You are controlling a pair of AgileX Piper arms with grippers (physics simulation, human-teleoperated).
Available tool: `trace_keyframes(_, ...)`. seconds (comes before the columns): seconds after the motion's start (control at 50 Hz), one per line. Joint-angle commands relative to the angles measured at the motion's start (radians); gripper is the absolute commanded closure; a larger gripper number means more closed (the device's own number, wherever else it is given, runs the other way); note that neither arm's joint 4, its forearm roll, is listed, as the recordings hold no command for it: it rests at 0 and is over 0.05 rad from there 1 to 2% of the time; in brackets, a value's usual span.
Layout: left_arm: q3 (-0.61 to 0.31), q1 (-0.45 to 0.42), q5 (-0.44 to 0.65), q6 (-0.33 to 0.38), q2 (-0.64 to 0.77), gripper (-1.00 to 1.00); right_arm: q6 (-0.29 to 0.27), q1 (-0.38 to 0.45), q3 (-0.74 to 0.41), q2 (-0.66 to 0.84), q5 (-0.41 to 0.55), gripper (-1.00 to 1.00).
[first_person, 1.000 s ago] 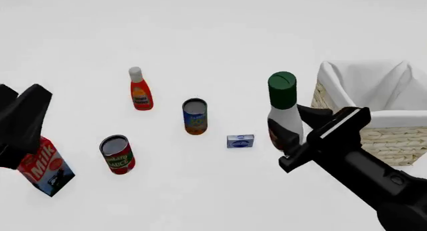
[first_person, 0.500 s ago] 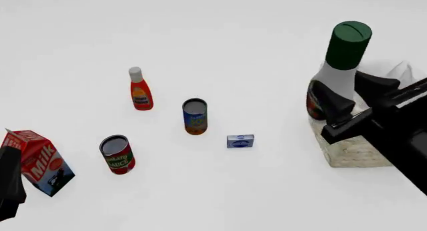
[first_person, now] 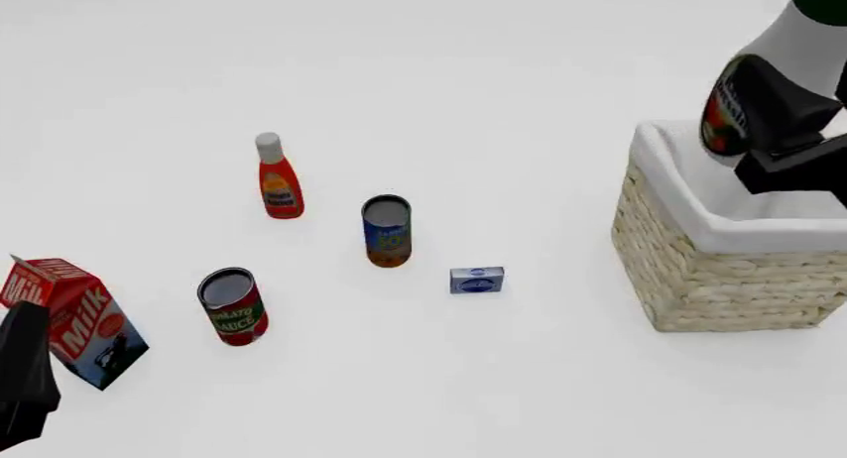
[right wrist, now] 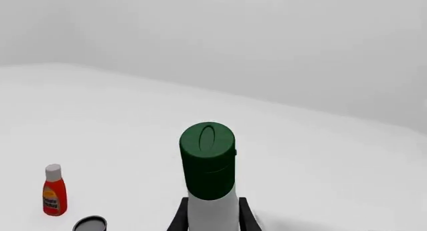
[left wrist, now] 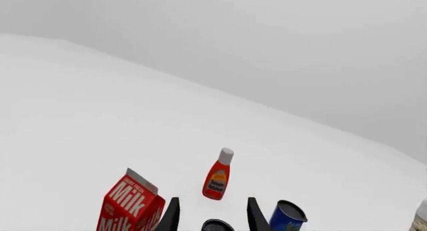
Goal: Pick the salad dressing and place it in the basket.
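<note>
- The right hand point(first_person: 775, 131) is clamped on the salad dressing point(first_person: 775, 76), fingers on either side of the white body, and holds it upright in the air at the far right of the front view.
- In the right wrist view the bottle's dark green cap point(right wrist: 207, 158) stands between the two fingers point(right wrist: 180, 218).
- The bottle hangs above the near-left part of the basket point(first_person: 688, 270), over its cloth-lined rim; it is not yet inside.
- Judged from this, the pick and lift are done; what is left is to bring the bottle fully over the opening, lower it and let go.
- The left hand point(left wrist: 212, 216) sits idle at the near left, fingers apart with nothing between them, next to the milk carton point(first_person: 73, 319).
- Count on the table point(first_person: 437, 71): one basket, one red bottle point(first_person: 278, 177) with a white cap, one milk carton, one small blue box point(first_person: 477, 280).
- Two cans: a blue can point(first_person: 387, 230) at centre and a red-labelled can point(first_person: 233, 305) nearer and to its left.
</note>
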Motion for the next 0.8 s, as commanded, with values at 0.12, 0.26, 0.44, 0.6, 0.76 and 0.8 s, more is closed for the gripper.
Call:
trace_keyframes(0.12, 0.000, -0.009, 0.016, 0.232, 0.000, -1.00, 0.042, -0.109, -0.070, 0.053, -0.043, 1.00)
trace_keyframes(0.26, 0.000, -0.017, 0.017, 0.233, 0.000, -1.00, 0.051, -0.162, -0.089, 0.107, -0.078, 1.00)
trace_keyframes(0.44, 0.000, -0.025, 0.020, 0.230, 0.000, -1.00, 0.062, -0.213, -0.114, 0.167, -0.111, 1.00)
trace_keyframes(0.6, 0.000, -0.031, 0.026, 0.228, 0.000, -1.00, 0.086, -0.263, -0.130, 0.238, -0.147, 1.00)
trace_keyframes(0.76, 0.000, -0.034, 0.024, 0.226, 0.000, -1.00, 0.084, -0.283, -0.165, 0.327, -0.174, 1.00)
trace_keyframes(0.8, 0.000, -0.033, 0.024, 0.225, 0.000, -1.00, 0.077, -0.295, -0.180, 0.358, -0.182, 1.00)
